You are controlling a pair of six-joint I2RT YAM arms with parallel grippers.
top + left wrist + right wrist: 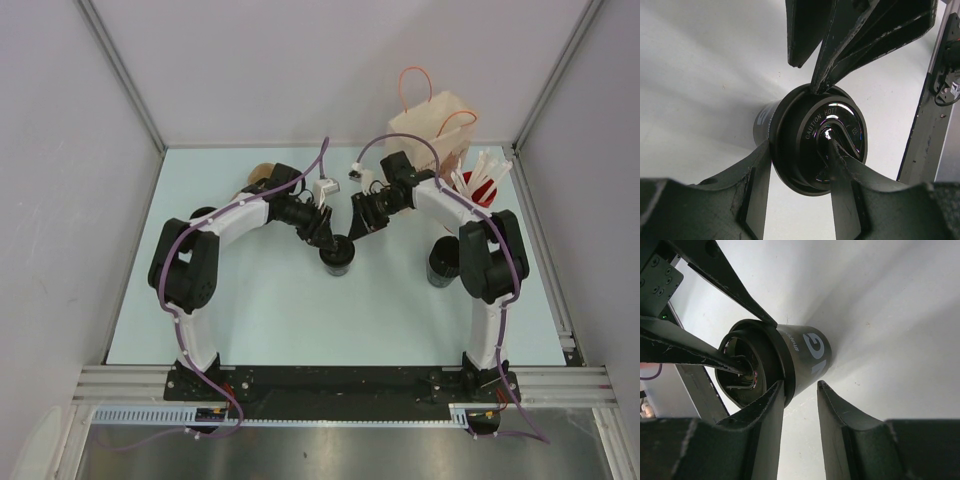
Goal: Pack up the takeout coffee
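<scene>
Coffee: the takeout coffee (337,258) stands mid-table, well apart from every edge, with bare table (300,320) between it and my bases.
Left jaws: my left gripper (797,142) pinches the lid. One finger (757,175) sits outside on the rim and the other's tip rests in the lid's middle hollow.
Right jaws: my right gripper (801,384) is spread. One finger (767,415) touches the lid's rim and the other sits just beside the cup wall; the cup is not between them.
Crowding: both pairs of fingers meet at the lid from opposite sides, close together.
Right side: a second black cup (443,262) stands beside my right arm, apart from the coffee.
Far right corner: a paper bag (432,135) stands at the back wall, with a red cup of white sticks (483,182) just beside it, near the right edge.
Far left: something brown (258,175), mostly hidden behind my left arm.
</scene>
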